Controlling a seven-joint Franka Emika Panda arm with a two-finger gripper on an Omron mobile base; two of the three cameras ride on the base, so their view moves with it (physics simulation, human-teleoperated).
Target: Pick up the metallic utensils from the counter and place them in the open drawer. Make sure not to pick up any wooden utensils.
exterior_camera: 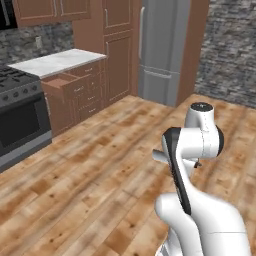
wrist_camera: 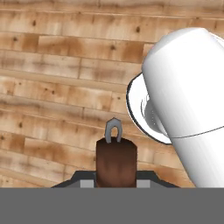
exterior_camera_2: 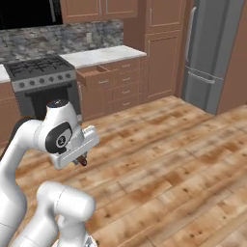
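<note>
On your far left the drawer [exterior_camera: 67, 86] stands open under the white counter [exterior_camera: 57, 62]. Your gripper [exterior_camera_2: 82, 160] is well apart from it, above the wooden floor [exterior_camera_2: 164, 149], clenched on the brown-handled utensil [wrist_camera: 116, 161]

drawer [exterior_camera_2: 91, 76] open under counter [exterior_camera_2: 103, 55] | stove [exterior_camera_2: 41, 72] left of it | fridge [exterior_camera_2: 210, 53] right

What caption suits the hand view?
Gripper clamped on a brown-handled utensil, pointing down at the wooden floor.
</note>
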